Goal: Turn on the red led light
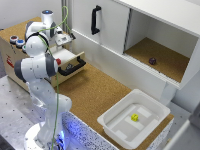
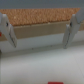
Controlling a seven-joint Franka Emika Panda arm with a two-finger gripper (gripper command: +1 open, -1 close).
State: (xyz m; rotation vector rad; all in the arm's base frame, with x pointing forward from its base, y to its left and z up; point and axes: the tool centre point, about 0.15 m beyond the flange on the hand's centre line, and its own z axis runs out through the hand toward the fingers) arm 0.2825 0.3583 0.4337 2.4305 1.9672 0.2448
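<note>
The red led light (image 1: 13, 39), a small red cap in a whitish ring, sits on top of the wooden box (image 1: 10, 55) at the exterior view's left. A blue-capped button (image 1: 20, 43) stands right beside it. My gripper (image 1: 63, 38) hangs over the box's pulled-out drawer, well to the right of the buttons and apart from them. In the wrist view the gripper (image 2: 39, 34) is open, with nothing between its two fingers (image 2: 6, 30), over a cork-brown band and a pale surface. A blurred red sliver (image 2: 53, 82) shows at that picture's edge; I cannot tell what it is.
The box's drawer (image 1: 75, 66) with a black handle stands pulled out, a small red lump (image 1: 58, 61) beside it. A white cabinet with a black door handle (image 1: 95, 20) holds a dark object (image 1: 152, 61). A white bin (image 1: 114, 125) holds a yellow piece (image 1: 134, 117).
</note>
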